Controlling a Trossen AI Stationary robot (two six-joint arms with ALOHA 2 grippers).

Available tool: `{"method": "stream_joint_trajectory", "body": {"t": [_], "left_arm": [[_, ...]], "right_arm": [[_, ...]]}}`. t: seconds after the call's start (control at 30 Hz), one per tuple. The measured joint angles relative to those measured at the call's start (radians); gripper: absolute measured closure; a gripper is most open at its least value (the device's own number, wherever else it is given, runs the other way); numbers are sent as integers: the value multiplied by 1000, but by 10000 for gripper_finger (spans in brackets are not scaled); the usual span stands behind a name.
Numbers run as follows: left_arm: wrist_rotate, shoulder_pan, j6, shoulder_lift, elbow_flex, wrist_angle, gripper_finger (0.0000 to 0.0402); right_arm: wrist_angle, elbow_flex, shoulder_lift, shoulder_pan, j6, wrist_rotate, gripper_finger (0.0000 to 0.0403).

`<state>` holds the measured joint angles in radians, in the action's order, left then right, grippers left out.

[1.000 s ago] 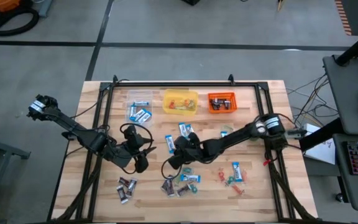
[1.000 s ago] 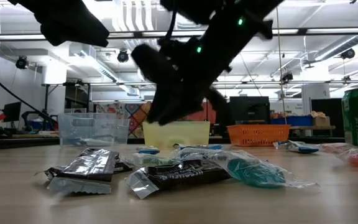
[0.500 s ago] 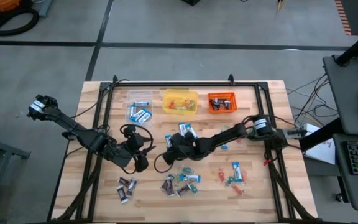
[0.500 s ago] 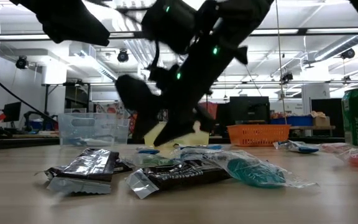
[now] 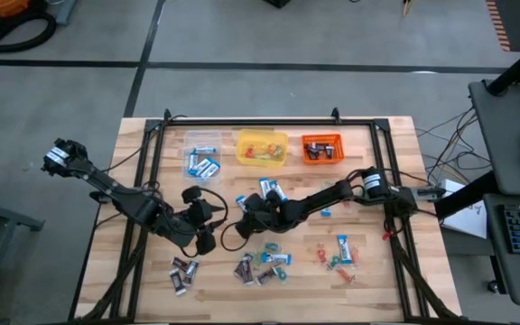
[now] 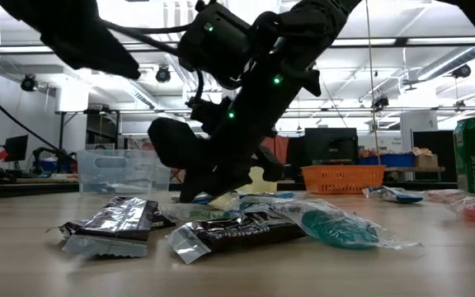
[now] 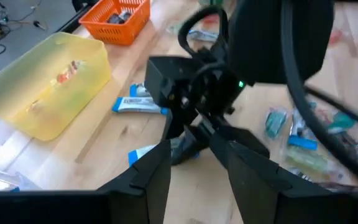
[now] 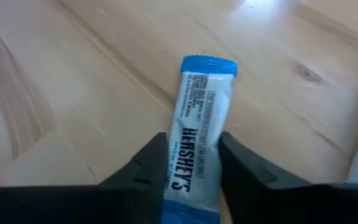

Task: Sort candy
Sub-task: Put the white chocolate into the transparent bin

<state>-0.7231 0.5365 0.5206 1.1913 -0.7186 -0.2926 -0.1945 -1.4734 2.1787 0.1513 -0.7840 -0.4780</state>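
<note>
The right gripper is down on the table near its centre, its fingers closed against the sides of a blue-and-white bar. The bar appears to lie flat on the wood, though whether it has lifted at all is hard to tell. In the high view that gripper sits between 11 and 12 o'clock from the mixed candy pile.

The left gripper waits just at 9 o'clock of the right one, jaws apart and empty.

The clear tub, already holding blue bars, stands at 11 o'clock from the grasp; the yellow tub at 12 and the orange tub at 1.

Risks, as I judge them: the fingers hold the bar toward one end, so the slick wrapper could slide or swing out on lifting. The two grippers are very near each other, and a sideways move toward the clear tub could knock them together.
</note>
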Motion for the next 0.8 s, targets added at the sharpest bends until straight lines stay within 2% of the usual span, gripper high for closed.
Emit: {"method": "stream_joint_trajectory", "body": {"t": [0.1,0.2,0.33,0.43,0.57,0.63,0.8], "left_arm": [[2,1,-29,22,22,35,265],[9,2,-53,47,24,42,265],[106,2,-134,85,26,96,265],[161,2,-181,120,26,137,265],[165,2,-181,164,28,139,265],[157,2,-166,184,28,146,265],[0,2,-104,207,28,171,265]], "right_arm": [[-1,0,-8,0,66,3,340],[-6,2,-31,-4,126,54,378],[-40,9,-85,-3,215,133,386],[-73,21,-136,8,281,144,387],[-54,62,-208,35,339,112,387],[-32,103,-233,55,342,55,387],[32,230,-307,125,339,-81,387]]}}
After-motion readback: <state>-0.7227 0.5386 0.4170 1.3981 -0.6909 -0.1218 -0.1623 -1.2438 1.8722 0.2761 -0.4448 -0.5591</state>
